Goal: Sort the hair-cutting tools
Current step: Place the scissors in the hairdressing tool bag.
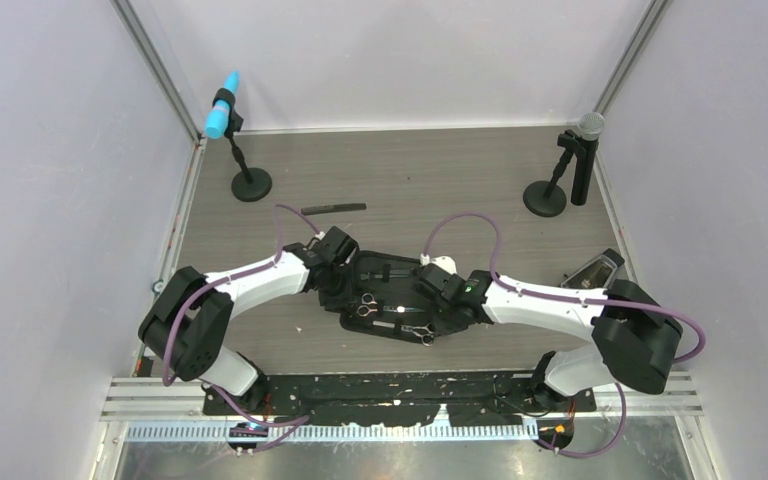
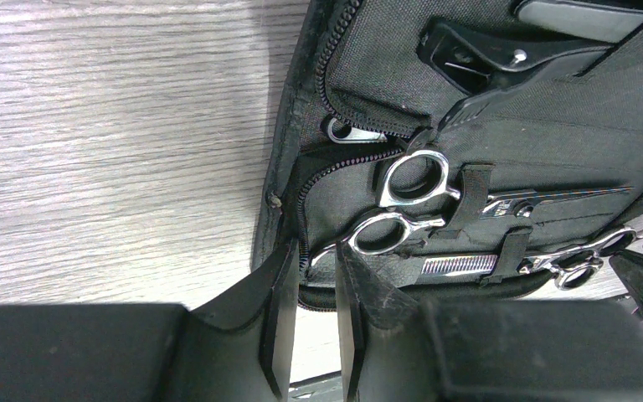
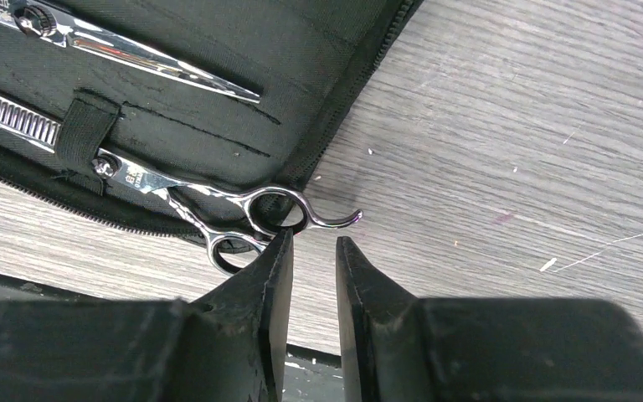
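An open black case lies at the table's middle. Two silver scissors sit strapped inside it: one with its rings near the case's left end, one whose rings hang over the case's near right edge. A black clip lies in the case above them. The long black comb rests on the table behind the case. My left gripper stands at the case's left near corner, its narrow gap around the zip rim. My right gripper is open and empty, its left fingertip right by the overhanging ring.
A blue-headed microphone stands at the back left on a round base. A grey-headed one stands at the back right. A small dark object lies near the right edge. A metal rail runs along the near edge.
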Tool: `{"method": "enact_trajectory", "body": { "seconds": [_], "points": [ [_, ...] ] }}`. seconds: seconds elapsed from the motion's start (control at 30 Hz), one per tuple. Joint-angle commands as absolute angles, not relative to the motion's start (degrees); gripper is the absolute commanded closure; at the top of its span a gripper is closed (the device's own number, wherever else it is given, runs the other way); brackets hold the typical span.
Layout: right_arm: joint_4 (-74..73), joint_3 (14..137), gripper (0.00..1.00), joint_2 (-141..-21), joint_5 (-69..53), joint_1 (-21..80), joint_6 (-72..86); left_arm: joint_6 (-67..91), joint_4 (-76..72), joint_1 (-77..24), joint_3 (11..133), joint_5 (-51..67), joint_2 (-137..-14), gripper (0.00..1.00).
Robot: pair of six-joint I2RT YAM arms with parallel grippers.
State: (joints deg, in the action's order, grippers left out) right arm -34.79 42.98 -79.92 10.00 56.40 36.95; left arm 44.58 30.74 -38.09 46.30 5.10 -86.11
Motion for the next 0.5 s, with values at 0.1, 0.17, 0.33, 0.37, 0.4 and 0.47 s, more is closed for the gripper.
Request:
{"method": "enact_trajectory", "body": {
  "seconds": [0.1,0.17,0.33,0.37,0.4,0.47],
  "points": [
    [-31.1,41.0,0.72,-79.7,10.2,55.4,39.3,44.6,32.1,-38.4,45.3,6.0,-85.9,0.76],
    [-30.2,41.1,0.74,-80.8,9.4,55.4,39.0,44.6,32.1,-38.4,45.3,6.0,-85.8,0.76],
    [-29.2,41.8,0.81,-84.4,8.3,55.4,38.3,44.6,31.9,-38.4,45.3,6.1,-86.0,0.76],
    [-29.2,42.1,0.81,-84.8,8.0,55.4,38.1,44.6,31.9,-38.4,45.3,6.1,-86.0,0.76],
    [-29.1,42.2,0.82,-85.5,7.8,55.4,38.0,44.6,31.8,-38.5,45.2,6.1,-86.0,0.76],
    [-29.2,42.7,0.84,-85.9,7.7,55.6,37.7,44.6,31.6,-38.4,45.2,6.2,-86.1,0.76]
  ]
}}
